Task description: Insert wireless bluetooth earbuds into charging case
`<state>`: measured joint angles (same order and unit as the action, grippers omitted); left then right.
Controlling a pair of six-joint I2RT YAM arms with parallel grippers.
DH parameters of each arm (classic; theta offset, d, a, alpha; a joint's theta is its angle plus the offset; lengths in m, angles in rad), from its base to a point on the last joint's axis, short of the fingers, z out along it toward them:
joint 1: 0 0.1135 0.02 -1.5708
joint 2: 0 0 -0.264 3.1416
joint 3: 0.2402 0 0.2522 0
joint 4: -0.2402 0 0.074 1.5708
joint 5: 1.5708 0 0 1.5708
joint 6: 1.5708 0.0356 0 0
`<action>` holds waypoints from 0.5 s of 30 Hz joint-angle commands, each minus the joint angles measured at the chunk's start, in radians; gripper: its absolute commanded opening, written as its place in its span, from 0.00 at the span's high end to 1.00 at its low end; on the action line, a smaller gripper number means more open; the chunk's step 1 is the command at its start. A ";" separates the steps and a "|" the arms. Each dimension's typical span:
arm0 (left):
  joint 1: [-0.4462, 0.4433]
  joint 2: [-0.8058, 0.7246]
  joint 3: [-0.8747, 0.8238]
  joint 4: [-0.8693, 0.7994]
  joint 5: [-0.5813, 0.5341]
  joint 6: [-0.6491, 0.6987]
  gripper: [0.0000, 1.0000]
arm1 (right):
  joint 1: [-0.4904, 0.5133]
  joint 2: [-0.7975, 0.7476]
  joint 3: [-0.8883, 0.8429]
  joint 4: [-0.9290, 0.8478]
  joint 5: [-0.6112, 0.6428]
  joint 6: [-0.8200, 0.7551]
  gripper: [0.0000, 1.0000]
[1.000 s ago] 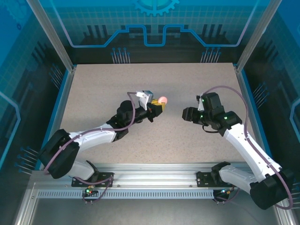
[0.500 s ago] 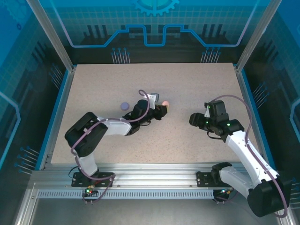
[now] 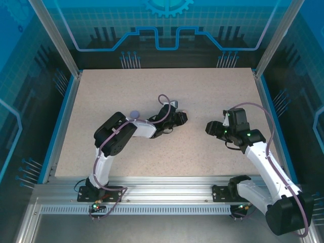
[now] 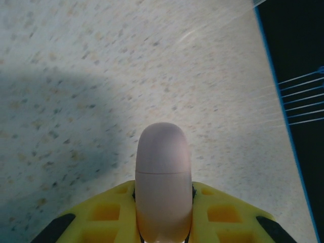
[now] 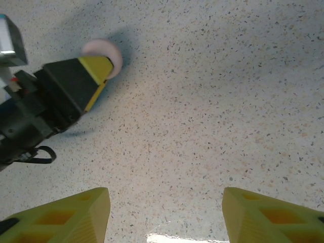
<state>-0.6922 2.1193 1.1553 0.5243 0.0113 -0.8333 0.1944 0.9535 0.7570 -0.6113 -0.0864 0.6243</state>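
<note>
We see left gripper (image 4: 163,195) at lower centre of left wrist view, yellow pocketed fingers (image 4: 223,212) pinching pink charging case (image 4: 162,162) edge-on. Case is smooth, matte, pill-rounded, with thin seam across its width. We see right gripper (image 5: 164,207) along bottom edge of right wrist view, yellow wedge tips spread wide, bare table between them. Upper left of same view: pink case pokes past other gripper's black-and-yellow finger. Speckled beige table (image 5: 212,76) lies beneath. In top view, centre-left, we spot small lavender disc (image 3: 134,114) just beside elbow of left arm (image 3: 119,134).

Case (image 4: 163,177) between L fingers (image 4: 106,215); R fingers (image 5: 76,212) apart, to its right
</note>
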 commanded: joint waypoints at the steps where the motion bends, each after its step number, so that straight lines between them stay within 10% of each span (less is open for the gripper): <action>1: -0.006 0.024 0.053 -0.098 -0.016 -0.071 0.96 | -0.020 -0.016 0.027 -0.004 -0.019 -0.011 0.39; 15: 0.035 -0.061 0.053 -0.322 -0.034 -0.020 0.20 | -0.024 -0.004 0.112 -0.037 -0.020 -0.014 0.34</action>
<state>-0.6876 2.1056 1.2224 0.3546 0.0174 -0.8764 0.1886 0.9535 0.8288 -0.6209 -0.0902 0.6228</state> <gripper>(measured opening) 0.748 0.652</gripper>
